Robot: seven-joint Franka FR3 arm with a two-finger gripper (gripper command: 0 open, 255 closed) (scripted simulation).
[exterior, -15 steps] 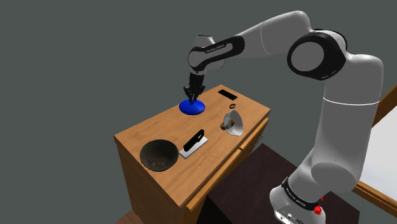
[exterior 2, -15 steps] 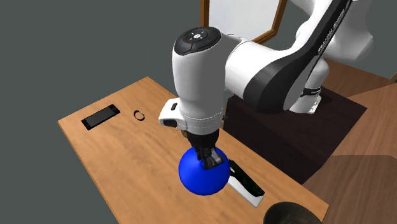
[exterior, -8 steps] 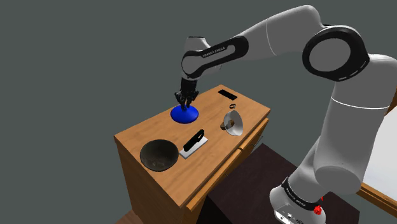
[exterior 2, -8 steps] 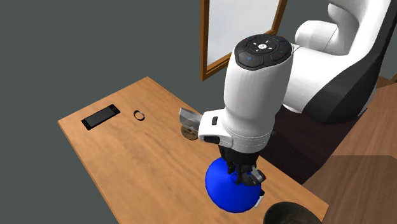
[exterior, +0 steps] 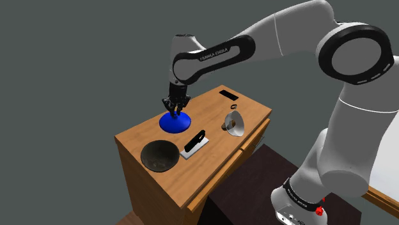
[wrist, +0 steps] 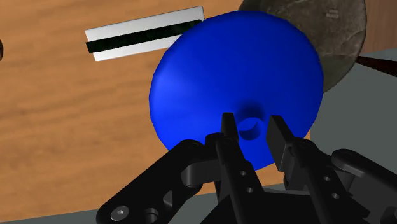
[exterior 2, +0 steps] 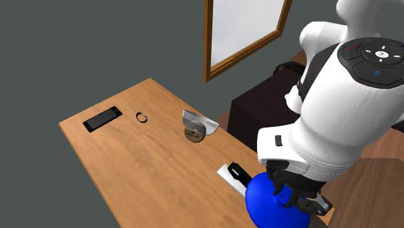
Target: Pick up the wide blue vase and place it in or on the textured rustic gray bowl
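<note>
1. The black hand pinches the wide blue vase by its neck.
2. It has travelled left over the wooden surface, nearer the rough dark-gray bowl.
3. Carry likely midway; lowering remains.

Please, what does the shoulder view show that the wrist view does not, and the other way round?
Shoulder view, not wrist view: the white arm, the phone and the ring at the table's far end.
Wrist view, not shoulder view: the two fingers standing at either side of the blue vase's short neck, and the rough, speckled surface of the bowl.
Both: the gripper, the blue vase, the bowl, the white card with a black stripe, and the wooden table.
</note>
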